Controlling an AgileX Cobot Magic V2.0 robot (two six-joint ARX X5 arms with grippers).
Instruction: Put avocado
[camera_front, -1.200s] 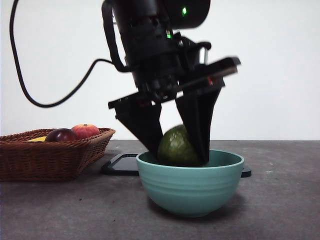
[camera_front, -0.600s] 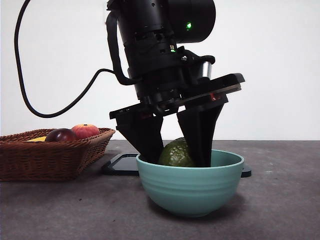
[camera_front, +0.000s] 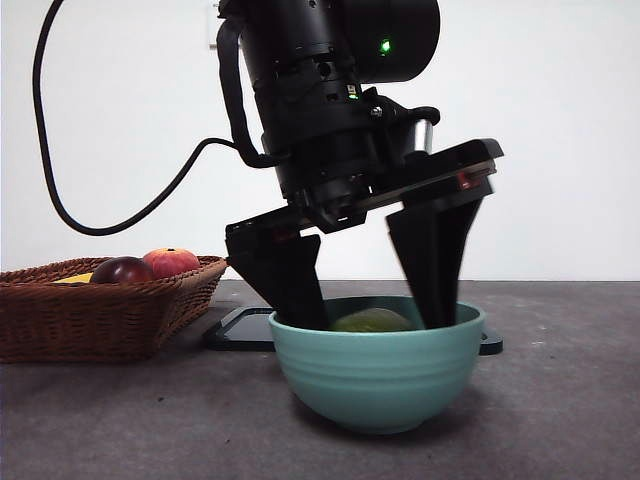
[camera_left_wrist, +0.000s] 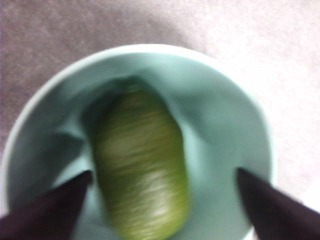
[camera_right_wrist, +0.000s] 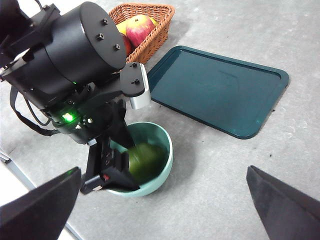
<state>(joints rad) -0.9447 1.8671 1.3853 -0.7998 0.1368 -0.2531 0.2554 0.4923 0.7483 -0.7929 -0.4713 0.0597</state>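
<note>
1. I am seeing the dull olive-green avocado (camera_front: 372, 321) lying in the pale teal ceramic bowl (camera_front: 377, 370).
2. My left gripper (camera_front: 368, 300) is reaching into the bowl, jaws spread either side of the fruit, not touching it.
3. My right gripper (camera_right_wrist: 165, 210) is hovering high, jaws wide.

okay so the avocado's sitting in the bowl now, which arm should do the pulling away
Left, most likely. The left gripper hangs open inside the teal bowl, one jaw on each side of the avocado. The right gripper waits high above the table, open, holding nothing.
</note>
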